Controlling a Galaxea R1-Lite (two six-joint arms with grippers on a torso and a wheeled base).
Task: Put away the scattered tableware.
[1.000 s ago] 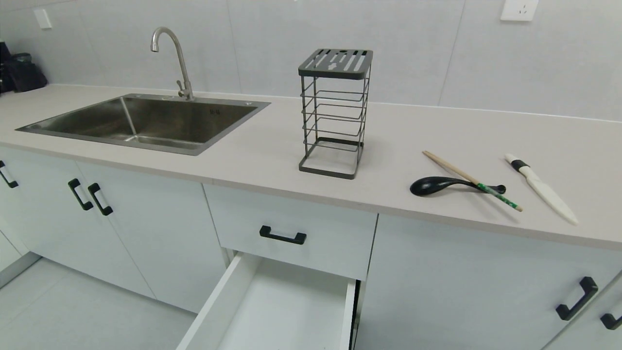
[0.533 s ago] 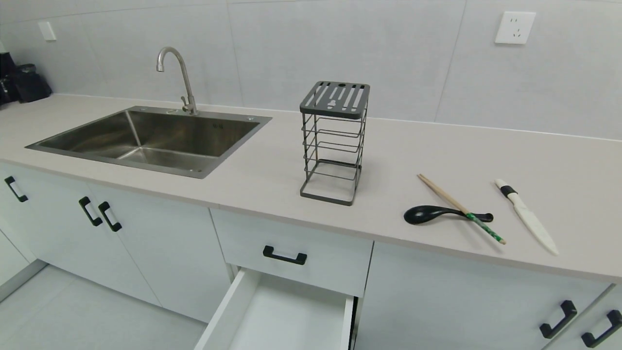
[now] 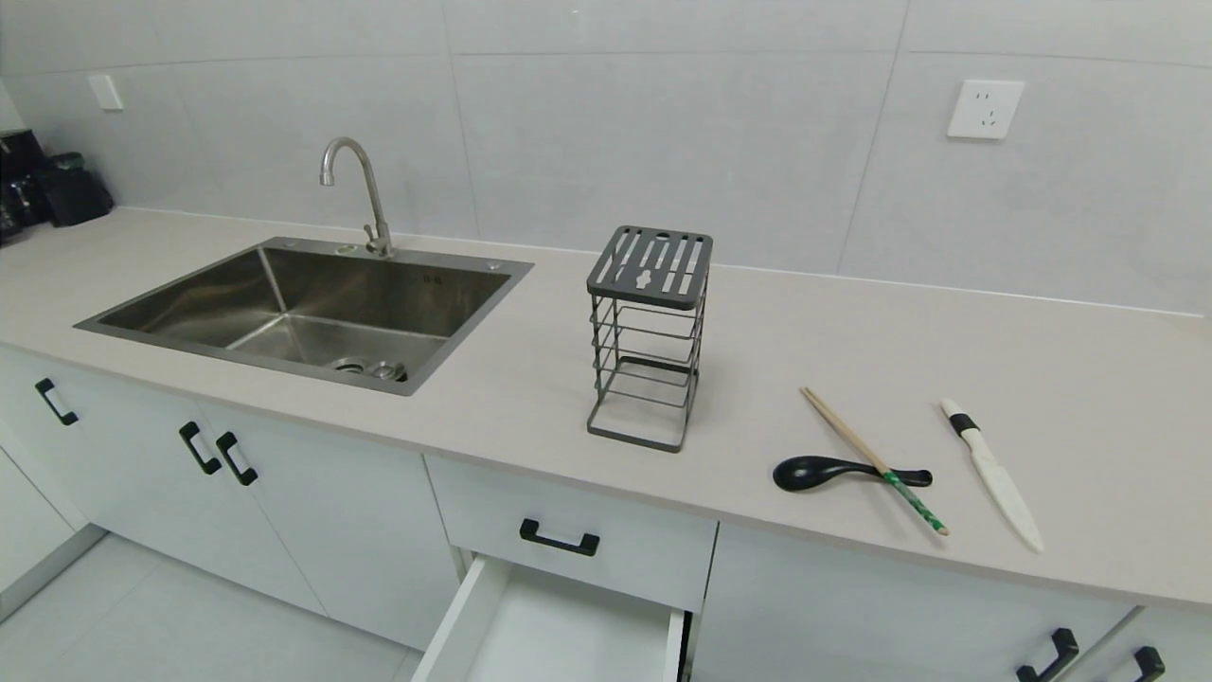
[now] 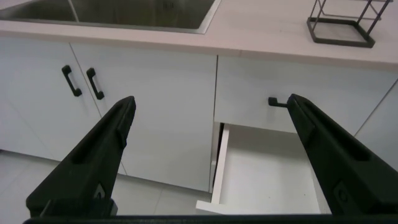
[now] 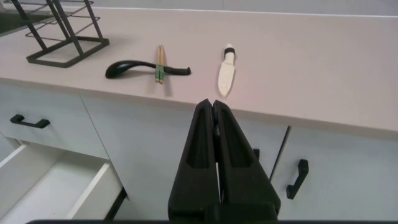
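Head camera tilted; spoon (image 5: 119, 70), chopsticks (image 5: 159, 62), knife (image 5: 226, 74) lie beyond closed right tool (image 5: 213, 106); left tool (image 4: 211, 101) gapes.

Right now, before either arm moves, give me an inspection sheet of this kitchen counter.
Surface: pale countertop, with a steel sink set in at its left.
Job's things: chopsticks lying across the handle of the black spoon; white knife apart, to their right; wire rack upright, to their left; lower drawer pulled open.
Clutter: nothing seen.
Grippers: left gripper open, in front of the cabinets by the open drawer; right gripper shut, in front of the counter edge near the knife.
Cables: nothing seen.
Surroundings: tiled wall with an outlet; faucet behind the sink; dark appliances at the counter's far left.
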